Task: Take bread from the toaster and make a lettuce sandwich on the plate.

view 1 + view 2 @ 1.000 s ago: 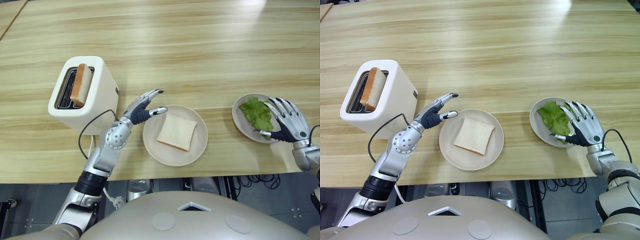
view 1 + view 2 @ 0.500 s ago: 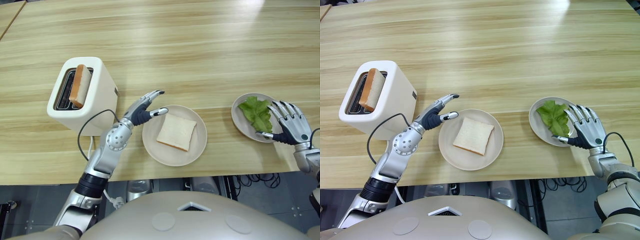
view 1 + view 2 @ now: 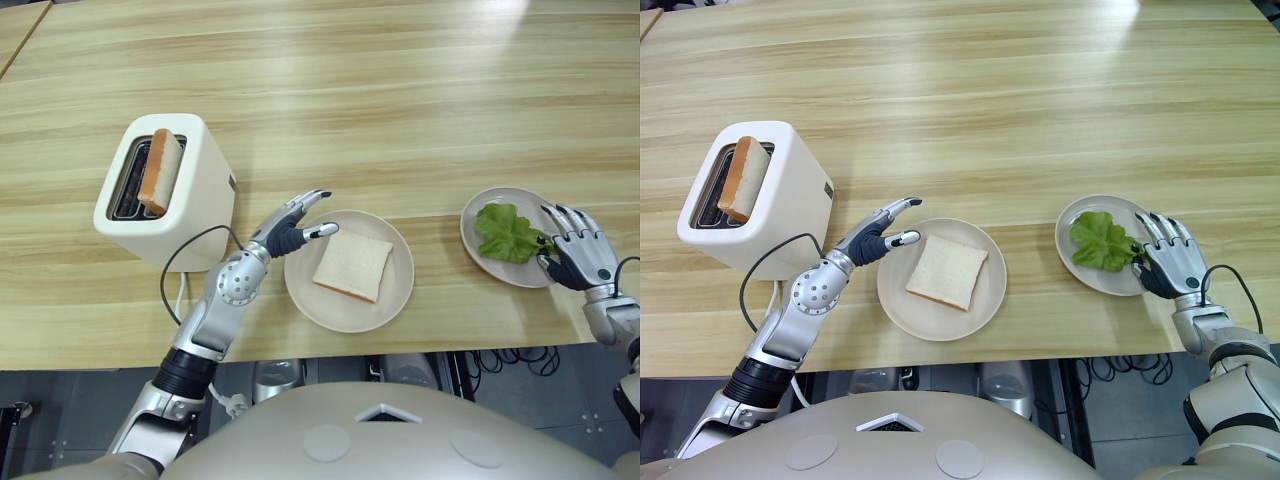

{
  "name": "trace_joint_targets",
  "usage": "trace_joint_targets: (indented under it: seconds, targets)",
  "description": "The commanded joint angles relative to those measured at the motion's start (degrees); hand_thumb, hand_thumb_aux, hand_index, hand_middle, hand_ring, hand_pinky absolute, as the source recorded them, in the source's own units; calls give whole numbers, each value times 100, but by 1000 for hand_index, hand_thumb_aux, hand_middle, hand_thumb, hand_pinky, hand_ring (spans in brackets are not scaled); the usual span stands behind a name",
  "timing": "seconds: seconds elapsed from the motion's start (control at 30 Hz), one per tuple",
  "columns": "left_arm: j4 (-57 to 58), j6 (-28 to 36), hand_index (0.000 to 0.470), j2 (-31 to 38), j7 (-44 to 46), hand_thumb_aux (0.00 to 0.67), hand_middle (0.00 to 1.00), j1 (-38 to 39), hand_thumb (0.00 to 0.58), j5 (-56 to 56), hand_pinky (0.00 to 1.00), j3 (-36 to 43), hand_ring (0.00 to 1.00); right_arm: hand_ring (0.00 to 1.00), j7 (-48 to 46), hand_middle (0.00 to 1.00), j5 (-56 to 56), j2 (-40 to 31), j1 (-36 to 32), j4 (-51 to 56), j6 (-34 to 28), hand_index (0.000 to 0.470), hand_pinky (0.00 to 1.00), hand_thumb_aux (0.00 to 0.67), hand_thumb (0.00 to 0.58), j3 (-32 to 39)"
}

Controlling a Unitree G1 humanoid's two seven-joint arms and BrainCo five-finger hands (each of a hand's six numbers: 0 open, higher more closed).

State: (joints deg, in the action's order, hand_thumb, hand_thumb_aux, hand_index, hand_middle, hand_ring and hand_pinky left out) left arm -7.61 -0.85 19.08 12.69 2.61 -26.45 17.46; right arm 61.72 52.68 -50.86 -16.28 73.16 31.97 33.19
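The left hand [image 3: 290, 228] hangs with fingers spread apart beside the big plate [image 3: 395, 295], where a bread slice [image 3: 353, 264] lies. A second slice [image 3: 160, 170] stands in the toaster [image 3: 205, 190]. The right hand [image 3: 578, 262] pinches the lettuce [image 3: 505, 235] on the small plate [image 3: 515, 196].

Right hand [image 3: 580, 262] at lettuce [image 3: 507, 234] on side plate [image 3: 503, 273], perhaps in grasp

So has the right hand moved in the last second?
Yes. Against the small plate, the right hand has shifted a little to the right and curled onto the lettuce's right edge.
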Motion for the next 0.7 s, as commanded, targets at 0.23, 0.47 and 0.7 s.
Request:
trace_joint_targets:
  seconds: [0.23,0.47,0.7]
  targets:
    - [215,-3,0,-11,-58,0,0,-66,0,-15,0,-17,0,0,-32,0,-21,100,-39,1,88,460,0,670,580,75]
    - [303,-64,0,-23,-113,0,0,-71,0,-34,0,-5,0,1000,294,1000,-100,9,-180,-289,421,460,1000,670,580,-60]
    - [283,-97,0,10,-230,0,0,-140,0,24,0,-175,0,1000,456,1000,-167,-259,-346,-1332,878,460,1000,670,580,-329]
